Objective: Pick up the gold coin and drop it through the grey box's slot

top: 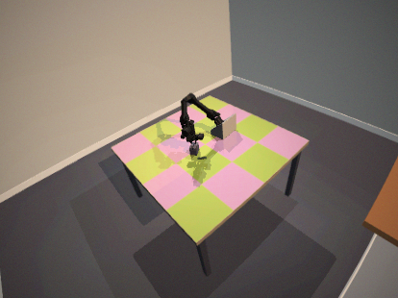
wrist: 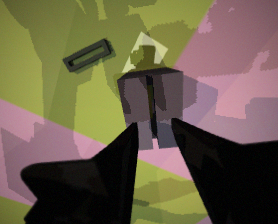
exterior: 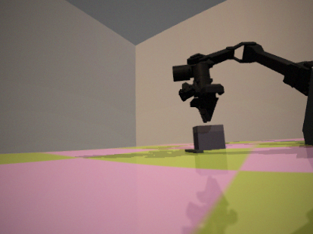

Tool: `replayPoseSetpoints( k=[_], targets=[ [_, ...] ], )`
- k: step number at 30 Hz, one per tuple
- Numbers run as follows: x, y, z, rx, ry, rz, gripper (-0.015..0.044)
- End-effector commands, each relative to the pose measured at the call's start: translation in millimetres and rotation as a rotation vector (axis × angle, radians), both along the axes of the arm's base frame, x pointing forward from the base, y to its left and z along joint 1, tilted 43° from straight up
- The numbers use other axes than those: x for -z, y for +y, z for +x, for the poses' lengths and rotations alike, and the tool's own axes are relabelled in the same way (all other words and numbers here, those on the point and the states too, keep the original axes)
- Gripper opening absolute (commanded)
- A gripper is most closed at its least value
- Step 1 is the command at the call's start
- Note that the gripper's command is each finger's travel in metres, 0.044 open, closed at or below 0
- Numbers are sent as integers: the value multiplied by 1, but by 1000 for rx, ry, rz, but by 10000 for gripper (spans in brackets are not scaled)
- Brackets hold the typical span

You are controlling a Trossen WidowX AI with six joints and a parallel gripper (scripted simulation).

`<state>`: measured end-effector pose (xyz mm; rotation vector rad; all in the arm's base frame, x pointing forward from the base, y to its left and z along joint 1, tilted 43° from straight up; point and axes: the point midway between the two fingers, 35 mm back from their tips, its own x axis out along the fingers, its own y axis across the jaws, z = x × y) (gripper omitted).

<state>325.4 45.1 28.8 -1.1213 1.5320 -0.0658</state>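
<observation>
My gripper is open, with its fingertips apart just above the box and nothing between them. The closed grey box stands on the table under the fingers. Its narrow slot runs lengthwise between the two fingertips in the wrist view. A dull gold-olive strip, seemingly the coin's edge, shows down in the slot; no part of the coin stands above the lid in the exterior view. The dark-green holder lies beside the box and is empty.
The checkered table carries everything. An upright panel stands by the arm's base, away from the box. The arm's shadows fall across the table around the box and holder.
</observation>
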Motion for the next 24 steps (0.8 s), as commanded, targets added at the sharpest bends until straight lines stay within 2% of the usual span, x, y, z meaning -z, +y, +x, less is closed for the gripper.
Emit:
replayPoseSetpoints(
  k=[1,9,12,24],
  targets=[
    [0,0,0,1,-1,0,161],
    [-15,14,-3,0,1,0,371],
    [-38,33,-10,-2,6,-4,440],
    [-45,39,-12,-3,7,-7,440]
  ],
)
